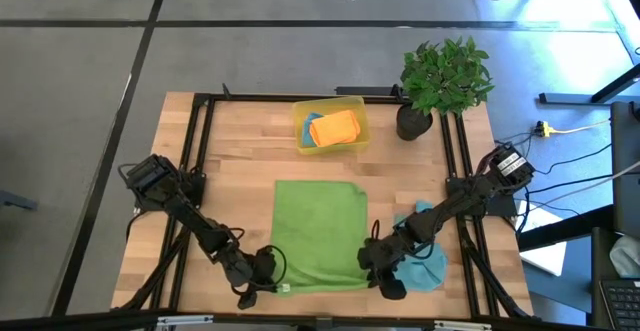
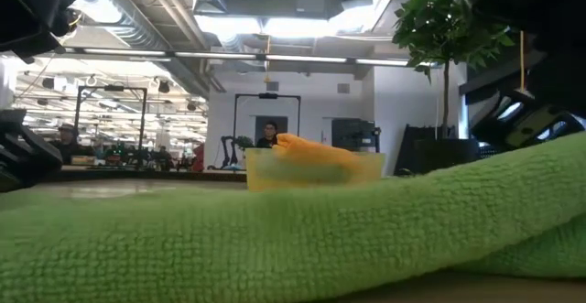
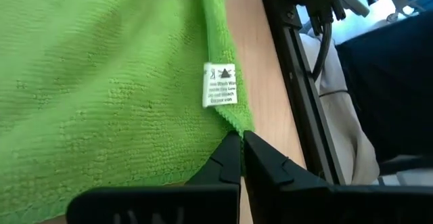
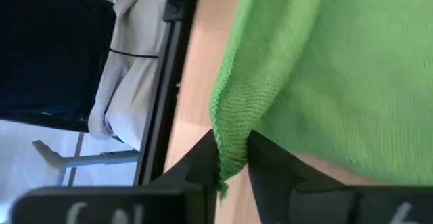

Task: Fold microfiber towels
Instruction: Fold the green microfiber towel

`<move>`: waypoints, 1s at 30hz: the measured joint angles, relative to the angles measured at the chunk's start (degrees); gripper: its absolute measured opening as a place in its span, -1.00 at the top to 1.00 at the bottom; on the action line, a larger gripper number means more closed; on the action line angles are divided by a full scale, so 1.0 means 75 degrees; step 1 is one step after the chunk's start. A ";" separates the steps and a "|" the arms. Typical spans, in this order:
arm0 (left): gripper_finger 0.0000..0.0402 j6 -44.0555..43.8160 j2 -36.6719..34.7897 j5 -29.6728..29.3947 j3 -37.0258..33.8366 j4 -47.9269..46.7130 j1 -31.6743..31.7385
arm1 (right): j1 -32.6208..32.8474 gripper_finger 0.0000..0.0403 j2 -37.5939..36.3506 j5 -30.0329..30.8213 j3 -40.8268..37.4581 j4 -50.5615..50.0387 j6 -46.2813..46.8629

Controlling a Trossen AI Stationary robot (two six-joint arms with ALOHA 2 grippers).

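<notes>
Both hands on green towel corners

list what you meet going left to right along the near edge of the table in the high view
left gripper pinching the near left corner of the green towel → right gripper at its near right corner → teal-blue towel

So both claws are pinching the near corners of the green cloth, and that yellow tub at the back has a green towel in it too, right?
Not quite. The towel on top in the yellow tub is orange, not green, as the high view shows. The rest holds: the left gripper and right gripper each pinch a near corner of the green cloth.
</notes>
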 joint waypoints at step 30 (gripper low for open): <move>1.00 0.1434 -0.2371 -0.3987 0.1933 -0.6985 -0.0029 | 0.0449 0.99 -0.1456 0.5388 0.1122 -0.4515 0.0042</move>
